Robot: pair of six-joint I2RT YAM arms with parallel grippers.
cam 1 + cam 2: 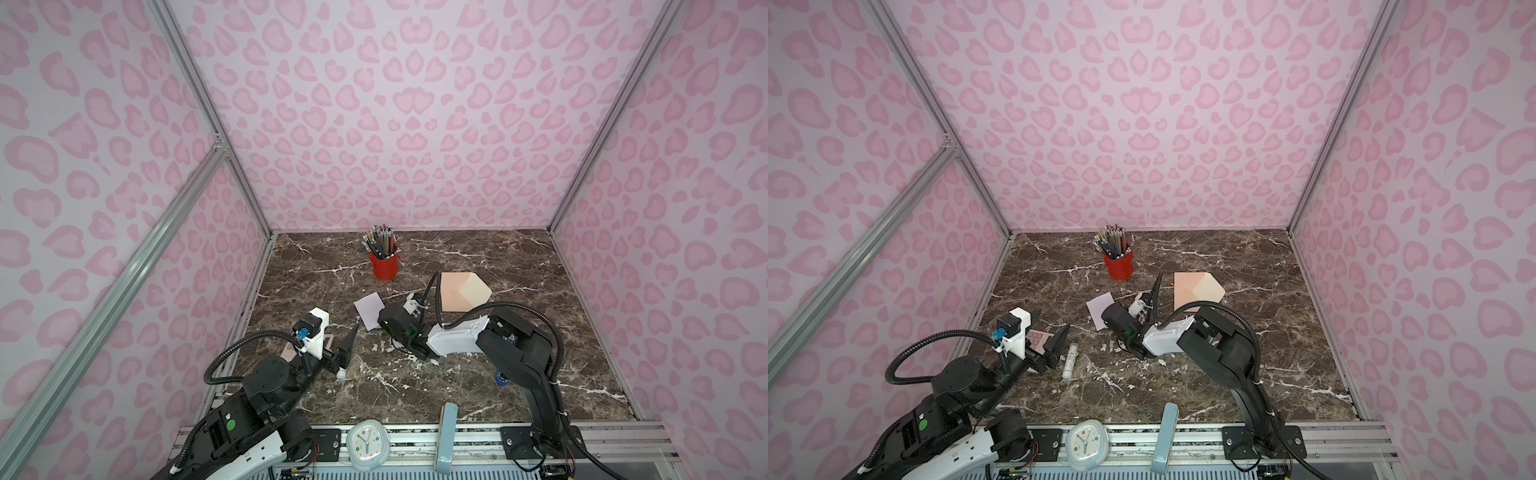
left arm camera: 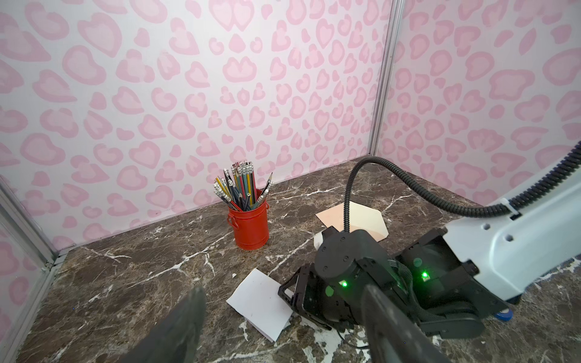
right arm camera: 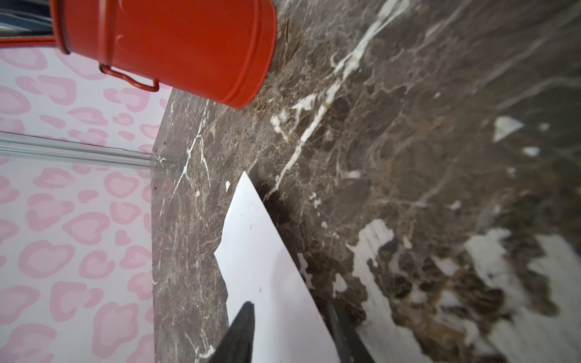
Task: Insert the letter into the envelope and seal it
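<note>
My right gripper straddles the letter, jaws apart, nothing pinched; my left gripper hangs wide and empty. The letter lies on the bench, near the envelope. Closing crooked could crumple the thin sheet

On the marble desk a red bucket of pencils stands at the back, a white glue stick lies front left, and an alarm clock sits just before its front edge.
</note>
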